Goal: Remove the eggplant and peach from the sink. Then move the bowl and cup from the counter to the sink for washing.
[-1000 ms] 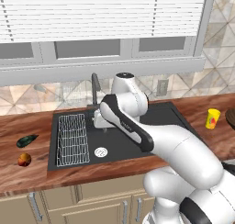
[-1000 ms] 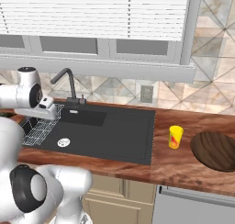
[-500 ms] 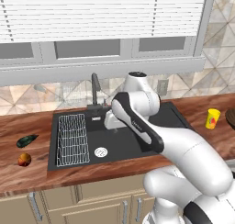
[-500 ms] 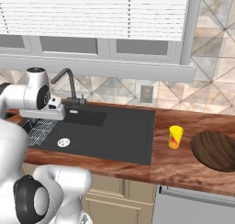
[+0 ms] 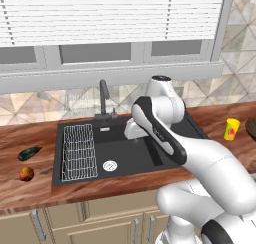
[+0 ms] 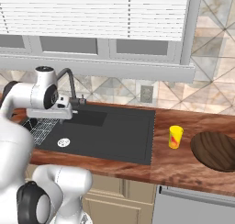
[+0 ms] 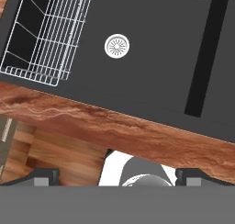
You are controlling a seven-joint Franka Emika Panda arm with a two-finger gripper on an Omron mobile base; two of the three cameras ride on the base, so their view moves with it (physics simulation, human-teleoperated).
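The eggplant (image 5: 29,152) and the peach (image 5: 26,173) lie on the wooden counter left of the black sink (image 5: 125,155); the peach is nearer the front edge. My gripper (image 5: 133,132) hangs over the sink basin in front of the faucet, open and holding nothing. In the hand view its fingertips (image 7: 46,175) stand wide apart above the counter's front edge, with the drain (image 7: 117,46) ahead. The yellow cup (image 6: 175,137) stands on the counter right of the sink (image 6: 119,131). Further right lies the brown bowl (image 6: 215,149).
A wire rack (image 5: 79,150) fills the left part of the sink. The dark faucet (image 5: 103,98) rises at the sink's back edge. A tiled backsplash with an outlet (image 6: 147,93) and a window with blinds stand behind the counter.
The arm has swung rightward, carrying the hand from beside the wire rack toward the middle of the basin. The gripper has stayed open. Eggplant, peach, cup and bowl have not moved.
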